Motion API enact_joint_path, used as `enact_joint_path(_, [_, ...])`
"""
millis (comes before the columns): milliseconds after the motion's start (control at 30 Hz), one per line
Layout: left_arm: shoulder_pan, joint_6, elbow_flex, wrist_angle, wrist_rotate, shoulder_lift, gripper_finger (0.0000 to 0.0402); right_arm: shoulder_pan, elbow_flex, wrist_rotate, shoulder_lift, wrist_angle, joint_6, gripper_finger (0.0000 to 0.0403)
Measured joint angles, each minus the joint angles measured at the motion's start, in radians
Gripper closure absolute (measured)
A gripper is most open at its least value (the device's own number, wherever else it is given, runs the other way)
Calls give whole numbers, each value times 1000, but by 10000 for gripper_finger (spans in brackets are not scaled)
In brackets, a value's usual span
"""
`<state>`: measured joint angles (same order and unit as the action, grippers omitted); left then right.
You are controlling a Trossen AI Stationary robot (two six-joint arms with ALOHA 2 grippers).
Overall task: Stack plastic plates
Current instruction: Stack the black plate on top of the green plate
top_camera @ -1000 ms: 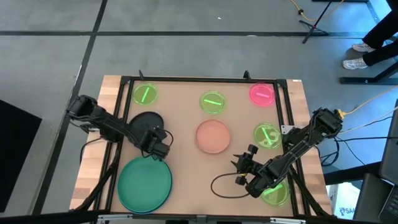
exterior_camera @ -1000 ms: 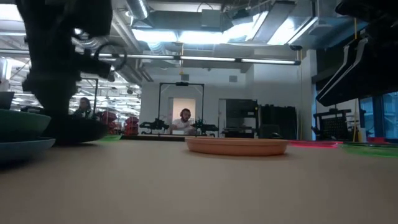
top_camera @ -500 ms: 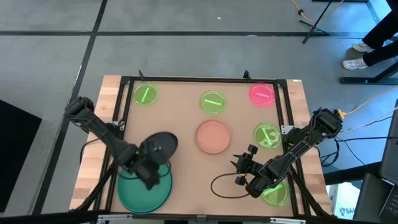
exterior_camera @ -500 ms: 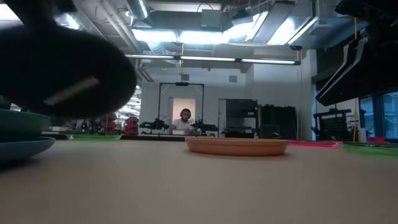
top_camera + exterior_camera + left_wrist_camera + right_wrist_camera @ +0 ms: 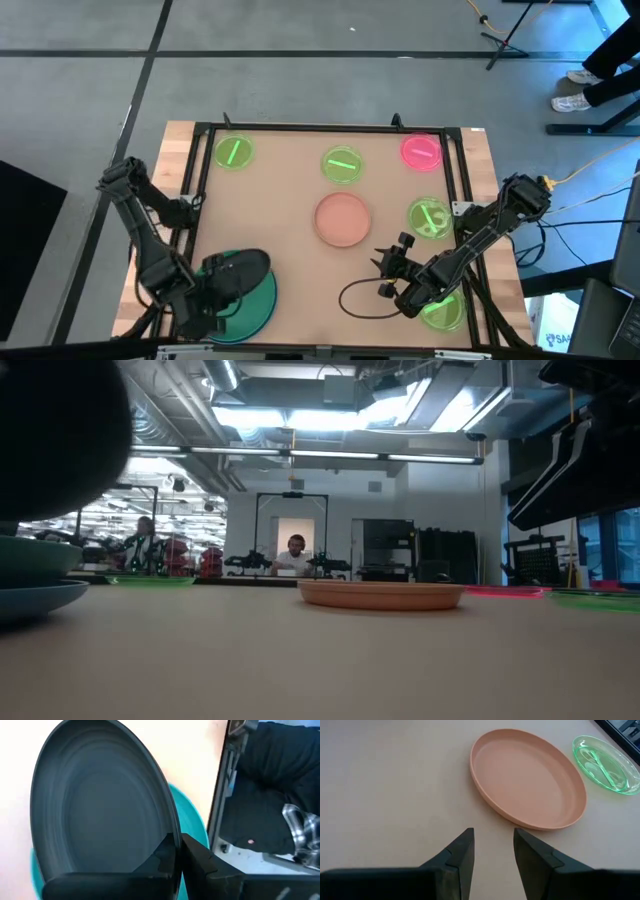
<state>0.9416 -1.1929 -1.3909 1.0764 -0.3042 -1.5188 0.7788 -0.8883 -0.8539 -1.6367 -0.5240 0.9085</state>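
My left gripper [image 5: 212, 292] is shut on a dark grey plate [image 5: 238, 268], which hangs over the far part of the large green plate [image 5: 250, 305] at the table's near left. In the low view the green plate [image 5: 30, 555] rests on a blue one [image 5: 35, 600]. The salmon plate [image 5: 343, 220] lies flat mid-table. My right gripper [image 5: 385, 272] is open, low over the table, with the salmon plate [image 5: 527, 780] just ahead of its fingers. Small neon-green plates [image 5: 233, 152], [image 5: 342, 165], [image 5: 430, 218], [image 5: 443, 310] and a hot-pink one [image 5: 421, 150] lie flat. My left gripper pinches the dark plate's rim [image 5: 169, 832], one finger [image 5: 165, 857] on the inner face and the other [image 5: 202, 865] on the outside. The fingers come from the table's near left side. The plate is lifted clear and tilted, above the green plate [image 5: 192, 815].
A black metal frame [image 5: 330, 128] borders the table top. A loop of black cable [image 5: 360, 298] lies near my right arm. Bare tabletop [image 5: 290, 190] shows between the green and salmon plates. People show far off in the room beyond the table.
My left gripper has lifted the dark plate off the table beside the salmon plate. It has carried the plate toward the near left, over the green plate, and the plate is now tilted. My right arm has kept still.
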Motion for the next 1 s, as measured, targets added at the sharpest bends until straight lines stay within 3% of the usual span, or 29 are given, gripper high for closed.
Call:
enact_joint_path(233, [83,-106,63,-28,-6,0,390,0,0,-6,-27,2,0,276])
enact_joint_path(333, [110,-77,98,-112,-3,0,390,0,0,0,-37,4,1,276])
enact_joint_path(633, [136,-184,173,-153,0,0,388,0,0,9,-38,10,0,276])
enact_joint_path(1000, [132,-219,195,-162,-23,0,312,0,0,9,-38,10,-5,276])
